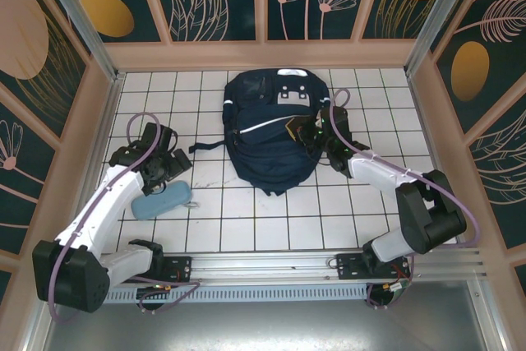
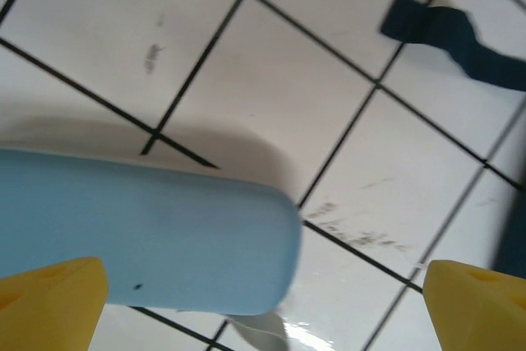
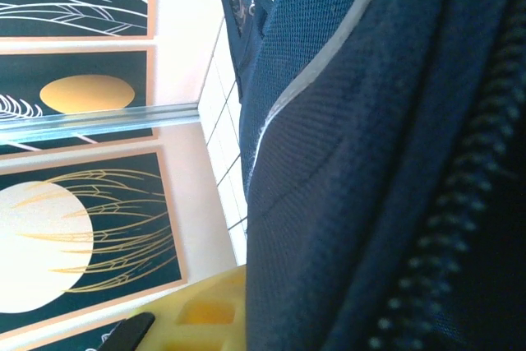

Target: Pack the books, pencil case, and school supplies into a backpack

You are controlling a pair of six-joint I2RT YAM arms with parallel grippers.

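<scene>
Yellow left fingers [image 2: 51,306] are hovering spread over the blue pencil case [image 2: 148,232], readying your grasp. Your right fingers [image 3: 209,311] are seemingly bracing the backpack [image 3: 370,162]; whether they are pinching it, I cannot tell.

The backpack [image 1: 265,150] fills the middle back of the worktop [image 1: 271,221]. Bare tiles in front of it leave room to pass. A blue case [image 1: 162,201] lies in the way on the left, under the left hand [image 1: 173,172]. The right hand [image 1: 302,130] is pushed up against the backpack's side.

Table [image 1: 246,219] is overlooked whole from above. Backpack [image 3: 370,162] is framed tight beside right claw [image 1: 302,131]; tiles [image 2: 246,80] are seen close below left claw [image 2: 263,310].
</scene>
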